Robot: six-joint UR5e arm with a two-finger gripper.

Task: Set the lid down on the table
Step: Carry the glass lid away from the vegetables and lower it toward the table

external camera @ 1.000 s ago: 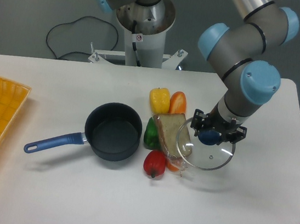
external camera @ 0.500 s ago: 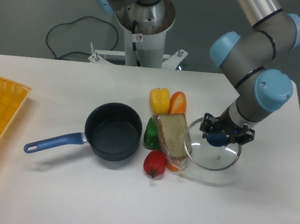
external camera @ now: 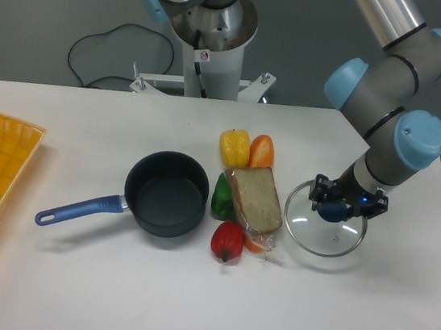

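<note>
Now I see the lid [external camera: 325, 229], clear glass, thin metal rim, blue knob, low over the table [external camera: 363, 314]; my hand [external camera: 344, 206] is clamped on the knob.

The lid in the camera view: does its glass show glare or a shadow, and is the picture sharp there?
Camera view: the lid is sharp, with a small bright glint left of the knob; a soft grey shadow lies on the table under its near rim; the gripper also looks in focus.

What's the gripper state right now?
Gripper: closed on the blue knob of the lid, with the lid right of the bread and close over the table.
</note>
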